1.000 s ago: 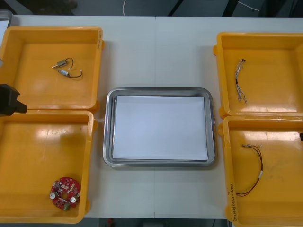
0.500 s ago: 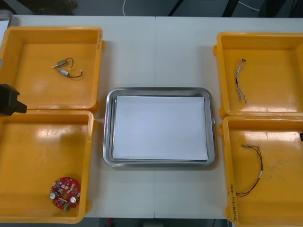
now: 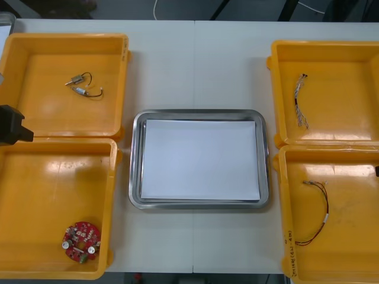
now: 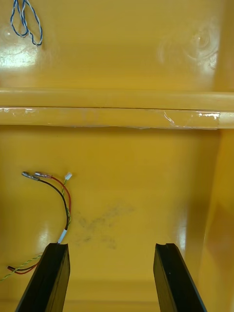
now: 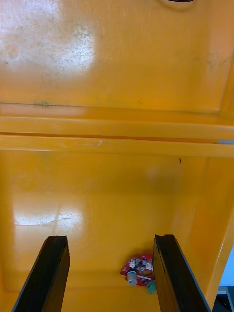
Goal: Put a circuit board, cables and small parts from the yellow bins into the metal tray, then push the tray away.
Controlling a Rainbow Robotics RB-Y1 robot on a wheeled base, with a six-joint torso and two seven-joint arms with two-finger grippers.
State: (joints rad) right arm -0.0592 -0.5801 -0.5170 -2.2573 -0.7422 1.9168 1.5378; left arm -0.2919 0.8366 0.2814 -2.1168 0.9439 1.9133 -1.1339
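Our left gripper (image 5: pixel 109 274) hangs over the left near bin (image 3: pixel 53 183), on the left of the metal tray (image 3: pixel 134 160). Its fingers stand wide apart and hold nothing. The round red circuit board (image 3: pixel 81 241) lies in that bin, low between the fingers. Our right gripper (image 4: pixel 111 279) hangs over the right near bin (image 3: pixel 355 236), on the right of the tray. Its fingers are apart too and hold nothing. The red and yellow cable (image 3: pixel 317 214) lies in that bin. The tray is white inside.
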